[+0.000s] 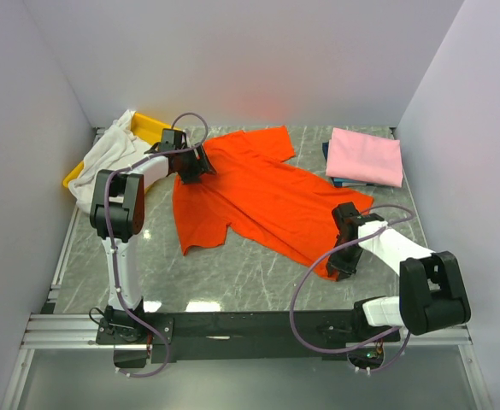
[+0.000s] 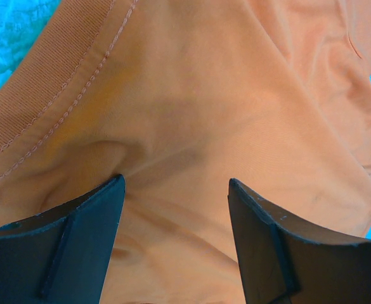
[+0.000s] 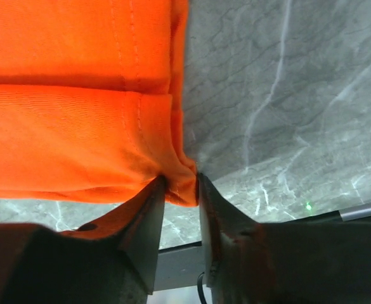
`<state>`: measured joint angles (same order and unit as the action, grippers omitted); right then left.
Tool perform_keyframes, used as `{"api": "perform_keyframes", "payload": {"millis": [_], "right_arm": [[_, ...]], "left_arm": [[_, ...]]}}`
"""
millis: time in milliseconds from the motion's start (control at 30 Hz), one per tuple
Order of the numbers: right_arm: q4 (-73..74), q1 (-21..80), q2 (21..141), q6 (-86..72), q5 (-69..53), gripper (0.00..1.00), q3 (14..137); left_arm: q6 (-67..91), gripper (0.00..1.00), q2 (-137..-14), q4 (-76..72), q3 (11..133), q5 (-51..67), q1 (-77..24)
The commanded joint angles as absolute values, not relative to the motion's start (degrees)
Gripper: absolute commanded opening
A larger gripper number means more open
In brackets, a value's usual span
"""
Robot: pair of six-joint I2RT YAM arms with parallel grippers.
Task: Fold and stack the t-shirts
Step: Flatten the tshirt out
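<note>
shirt axis: orange shirt (image 1: 258, 192) lay diagonal on desk (image 1: 232, 273), collar far-left, hem near-right
left fingers (image 2: 96, 209): wide, over collar end, gripping nothing
right fingers (image 3: 148, 212): narrow, pinched on hem corner

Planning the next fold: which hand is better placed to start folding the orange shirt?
Right, probably. The right hand pinches a hem corner of the orange shirt; the left hand is open over cloth near the collar, gripping nothing.
</note>
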<state>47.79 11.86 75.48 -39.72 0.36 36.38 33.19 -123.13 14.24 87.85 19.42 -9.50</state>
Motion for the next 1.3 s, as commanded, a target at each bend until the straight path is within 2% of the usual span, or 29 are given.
{"api": "perform_keyframes", "payload": {"millis": [0, 167, 500, 600, 833, 967, 1267], "right_arm": [[45.3, 12.5, 76.5, -41.2, 0.2, 0.34, 35.4], [45.1, 13.0, 77.8, -41.0, 0.2, 0.22, 35.6], [47.6, 13.0, 79.0, -38.4, 0.2, 0.11, 38.5], [47.2, 13.0, 79.5, -37.8, -1.0, 0.10, 38.3], [47.5, 12.9, 80.8, -36.9, -1.8, 0.09, 39.5], [47.9, 12.9, 81.6, -36.4, -2.4, 0.09, 40.9], [48.0, 13.0, 82.2, -35.4, -3.4, 0.09, 40.9]], "left_arm": [[31.0, 0.73, -121.7, 17.8, 87.6, 18.5, -9.1], [30.9, 0.73, -119.5, 17.5, 88.1, 18.8, -9.3], [30.9, 0.76, -103.7, 18.9, 86.5, 13.4, -9.5], [31.9, 0.76, -95.2, 19.9, 79.5, 10.9, -9.7], [36.6, 0.65, -76.0, 30.8, 56.4, 4.0, -10.8], [39.2, 0.61, -68.5, 35.9, 49.0, 1.7, -10.7], [41.8, 0.57, -68.3, 35.3, 41.4, 3.4, -9.3]]}}
